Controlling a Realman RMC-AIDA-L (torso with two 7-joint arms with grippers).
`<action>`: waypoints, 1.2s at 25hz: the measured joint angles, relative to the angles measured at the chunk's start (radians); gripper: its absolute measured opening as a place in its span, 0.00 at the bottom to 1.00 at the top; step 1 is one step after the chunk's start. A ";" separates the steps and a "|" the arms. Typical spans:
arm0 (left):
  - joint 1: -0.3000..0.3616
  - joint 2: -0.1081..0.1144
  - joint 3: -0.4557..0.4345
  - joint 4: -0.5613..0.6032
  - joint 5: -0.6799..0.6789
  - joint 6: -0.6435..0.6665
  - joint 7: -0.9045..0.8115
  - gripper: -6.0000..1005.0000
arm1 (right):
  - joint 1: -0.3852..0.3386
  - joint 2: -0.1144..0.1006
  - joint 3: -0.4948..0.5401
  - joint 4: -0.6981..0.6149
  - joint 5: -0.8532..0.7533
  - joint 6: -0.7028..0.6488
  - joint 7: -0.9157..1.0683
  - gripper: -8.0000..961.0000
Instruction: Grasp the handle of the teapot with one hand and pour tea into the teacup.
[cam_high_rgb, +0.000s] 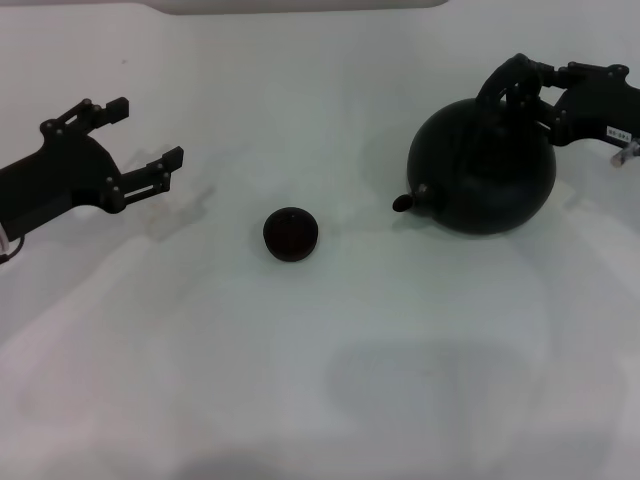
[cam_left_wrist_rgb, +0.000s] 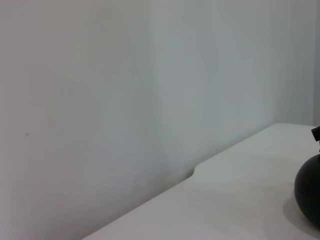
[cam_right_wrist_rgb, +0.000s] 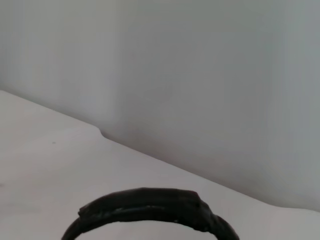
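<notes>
The large round teapot (cam_high_rgb: 485, 175) of matte black material sits on the right side of the smooth white tabletop (cam_high_rgb: 330, 380), its bulbous body resting upright and its short stubby spout (cam_high_rgb: 408, 201) pointing toward the middle of the surface. A thick black arched handle (cam_high_rgb: 505, 78) of the same dull finish rises over its top; in the right wrist view that loop (cam_right_wrist_rgb: 150, 210) shows as a broad, slightly rough curved band close to the camera. The right end effector (cam_high_rgb: 535, 95), a black jointed claw, reaches in from the right edge and meets the handle at its far side, though whether its fingers are clamped on the loop cannot be told. The tiny round black teacup (cam_high_rgb: 291, 233), low and bowl-like with no handle, stands near the centre of the tabletop, well apart from the teapot and beyond the spout's tip. The left end effector (cam_high_rgb: 148, 140) hovers over the left side, its two black angular fingers spread wide and holding nothing, away from the cup. A plain pale wall (cam_left_wrist_rgb: 125, 90) rises behind the tabletop's far edge.
</notes>
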 joint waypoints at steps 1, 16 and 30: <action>0.000 0.000 0.000 0.000 0.000 0.000 0.000 0.87 | -0.001 0.000 0.000 0.000 0.000 -0.001 0.000 0.45; -0.001 0.000 0.000 -0.002 0.000 -0.003 0.011 0.87 | -0.077 0.000 0.050 -0.080 0.001 -0.133 0.001 0.45; -0.009 0.002 -0.008 -0.002 0.002 -0.012 0.030 0.87 | -0.160 -0.001 0.291 -0.070 -0.009 -0.292 -0.058 0.46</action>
